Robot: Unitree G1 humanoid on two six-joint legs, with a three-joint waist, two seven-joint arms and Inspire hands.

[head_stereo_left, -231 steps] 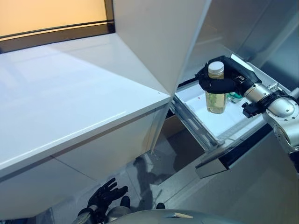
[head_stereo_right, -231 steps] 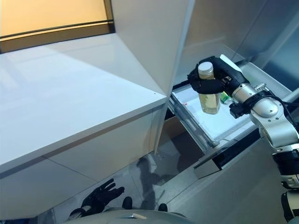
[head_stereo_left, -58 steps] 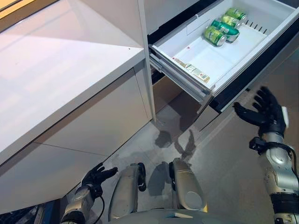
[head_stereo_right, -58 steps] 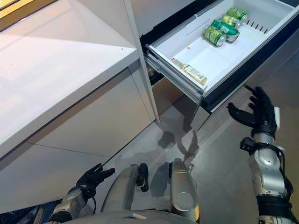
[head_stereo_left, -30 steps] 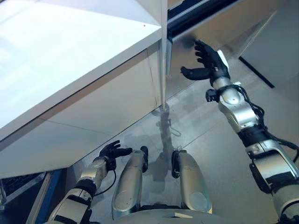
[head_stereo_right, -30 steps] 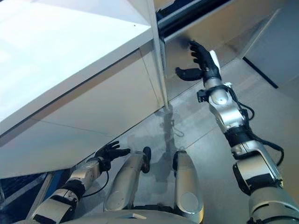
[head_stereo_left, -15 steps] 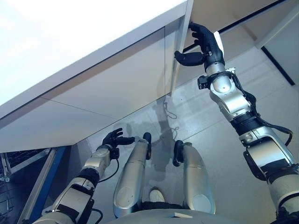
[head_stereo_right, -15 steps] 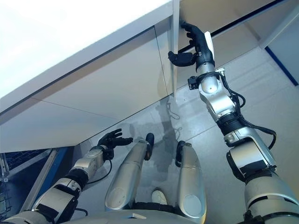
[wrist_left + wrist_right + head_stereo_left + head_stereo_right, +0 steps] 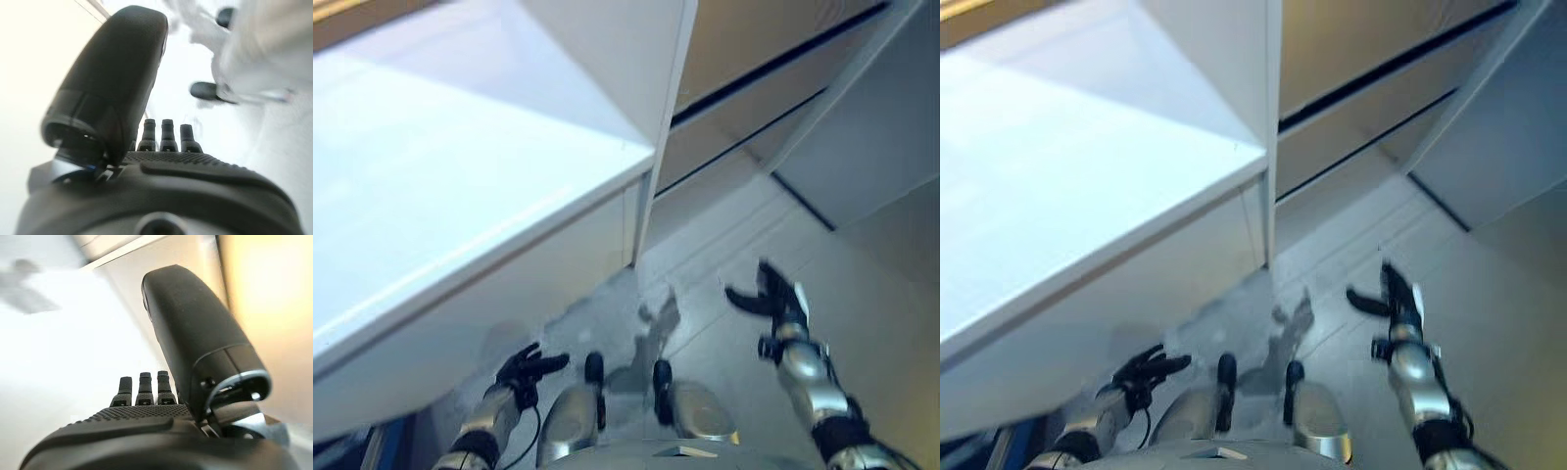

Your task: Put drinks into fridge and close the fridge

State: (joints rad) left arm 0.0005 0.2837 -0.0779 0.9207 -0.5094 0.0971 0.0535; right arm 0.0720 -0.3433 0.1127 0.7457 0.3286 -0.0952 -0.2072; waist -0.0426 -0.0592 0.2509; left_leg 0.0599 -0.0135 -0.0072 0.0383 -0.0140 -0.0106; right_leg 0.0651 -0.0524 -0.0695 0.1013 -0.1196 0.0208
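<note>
Hanging empty with fingers spread, the right robot hand (image 9: pixel 777 302) and left robot hand (image 9: pixel 524 368) flanked the robot's legs near the closed pale fridge drawers (image 9: pixel 754 93).

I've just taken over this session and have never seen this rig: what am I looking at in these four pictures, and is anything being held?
The two wide pictures come from a stereo camera on a humanoid robot's head, looking down. They show a white counter and, beside it, the fridge front, whose drawers appear shut; no drinks are in sight. The right robot hand is raised over the grey floor, fingers spread, holding nothing. The left robot hand hangs low beside the counter, also open and empty. The two close pictures come from cameras on each wrist, looking along that arm's own hand: dark thumb and fingers, nothing between them.
</note>
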